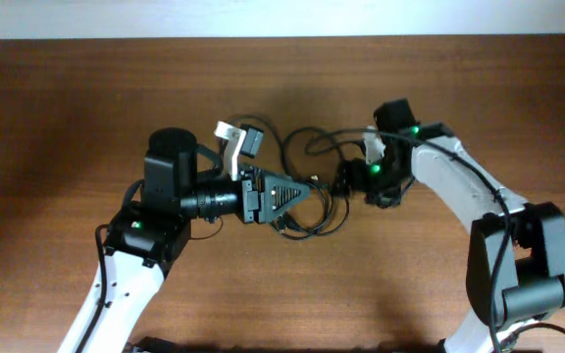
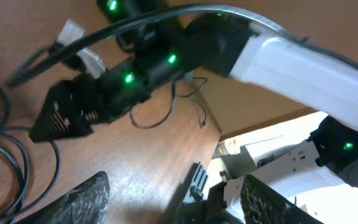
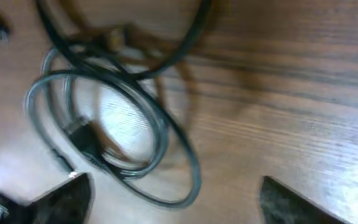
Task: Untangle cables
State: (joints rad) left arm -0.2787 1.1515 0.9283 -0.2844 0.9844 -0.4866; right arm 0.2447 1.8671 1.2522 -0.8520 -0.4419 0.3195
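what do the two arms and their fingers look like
The left arm and right arm have white shell links between black cylindrical joints, with small green lights glowing on them. A thick black wire runs along the right arm. The left gripper and right gripper are black wedges; the fingers look dark and rough-textured.

Overhead: you get even, warm light; soft shadows lie on the table [image 1: 67, 118] just beside the cables [image 1: 314, 232]. Right wrist: cables smeared by blur, pale glare on the wood inside their coil. Below them the right gripper [image 3: 173, 183] is out of focus.
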